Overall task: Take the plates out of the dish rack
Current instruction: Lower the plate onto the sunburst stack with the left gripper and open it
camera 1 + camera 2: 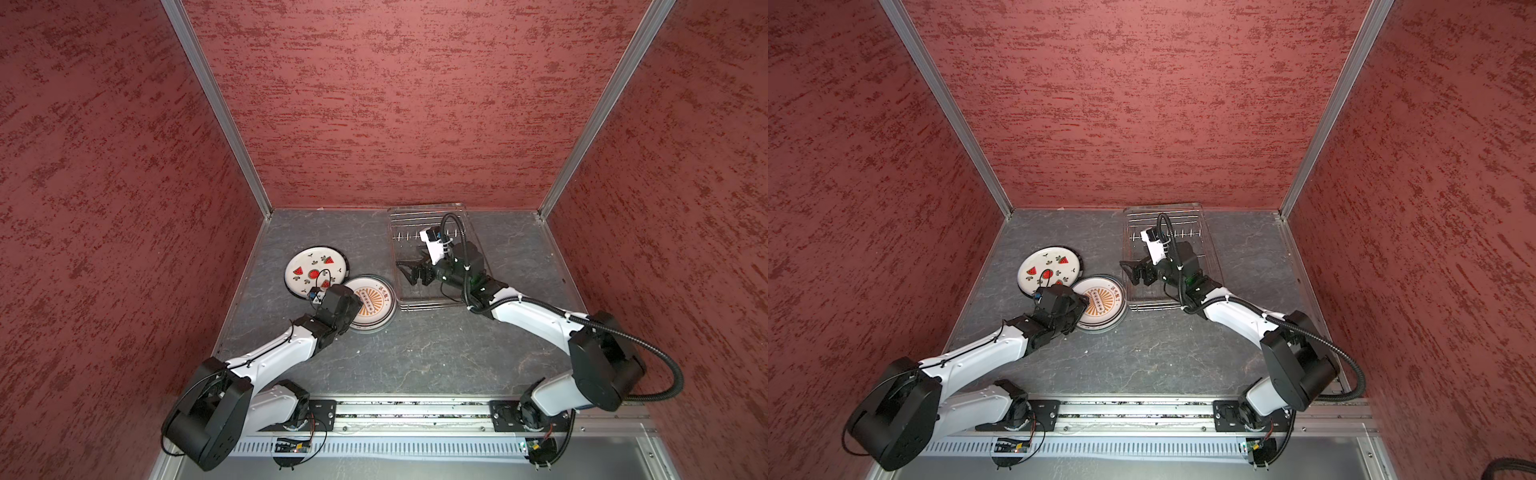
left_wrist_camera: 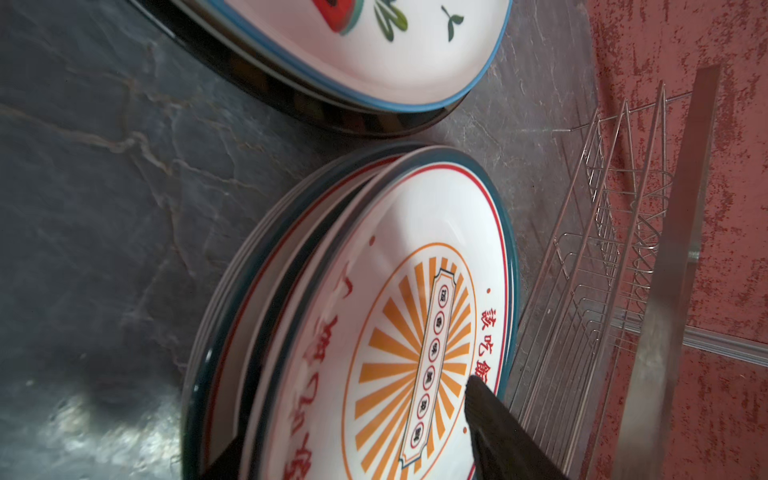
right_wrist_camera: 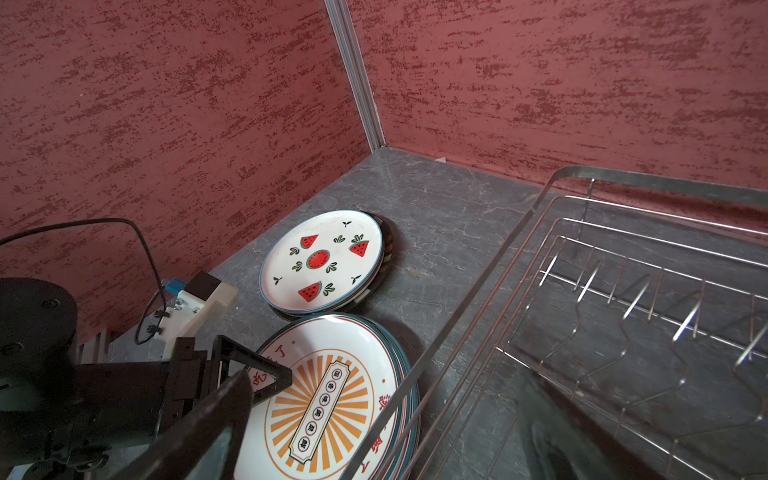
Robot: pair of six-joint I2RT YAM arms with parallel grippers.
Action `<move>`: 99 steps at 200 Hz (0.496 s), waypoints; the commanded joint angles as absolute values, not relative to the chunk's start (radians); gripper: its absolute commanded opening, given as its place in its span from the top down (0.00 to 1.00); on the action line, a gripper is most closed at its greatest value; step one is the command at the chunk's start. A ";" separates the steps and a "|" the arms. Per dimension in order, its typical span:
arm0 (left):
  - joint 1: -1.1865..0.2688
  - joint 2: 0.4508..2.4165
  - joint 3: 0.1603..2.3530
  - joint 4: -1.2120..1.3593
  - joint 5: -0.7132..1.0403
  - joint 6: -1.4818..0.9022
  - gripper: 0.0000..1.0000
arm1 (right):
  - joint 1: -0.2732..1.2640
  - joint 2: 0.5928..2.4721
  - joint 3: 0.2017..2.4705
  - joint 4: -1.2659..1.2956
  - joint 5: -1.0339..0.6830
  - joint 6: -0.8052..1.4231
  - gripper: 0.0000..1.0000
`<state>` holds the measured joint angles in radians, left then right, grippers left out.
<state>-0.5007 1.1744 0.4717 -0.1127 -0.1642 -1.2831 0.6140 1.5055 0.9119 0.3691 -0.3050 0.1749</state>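
Observation:
Two stacks of plates lie flat on the grey table in both top views: a watermelon-printed stack (image 1: 309,268) and, beside it, an orange sunburst stack (image 1: 374,301) with red characters. The silver wire dish rack (image 1: 428,306) to their right holds no plates. My left gripper (image 2: 353,428) is open astride the near rim of the top sunburst plate (image 2: 415,232), one finger over its face and one under its raised edge. My right gripper (image 1: 409,274) hangs open above the rack's left rim (image 3: 478,291), holding nothing.
Red textured walls close in the left, back and right sides. The rack stands near the back wall, right of centre, with upright prongs (image 3: 636,299) along its far side. Bare grey table (image 1: 415,353) lies between the stacks and the arm bases.

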 commanded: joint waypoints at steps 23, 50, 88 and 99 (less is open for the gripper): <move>-0.526 1.155 0.500 -0.196 -0.282 -1.273 0.34 | 0.623 1.500 0.942 0.371 -0.281 0.150 0.01; -0.529 1.126 0.494 -0.189 -0.293 -1.261 0.33 | 0.622 1.508 0.948 0.371 -0.278 0.150 0.01; -0.550 1.106 0.509 -0.255 -0.365 -1.264 0.37 | 0.623 1.506 0.945 0.374 -0.280 0.150 0.01; -0.550 1.097 0.497 -0.240 -0.365 -1.263 0.38 | 0.623 1.507 0.946 0.374 -0.278 0.150 0.01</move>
<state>-0.5392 1.1286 0.4839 -0.2031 -0.2981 -1.2778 0.6147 1.5055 0.9119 0.3679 -0.2977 0.1734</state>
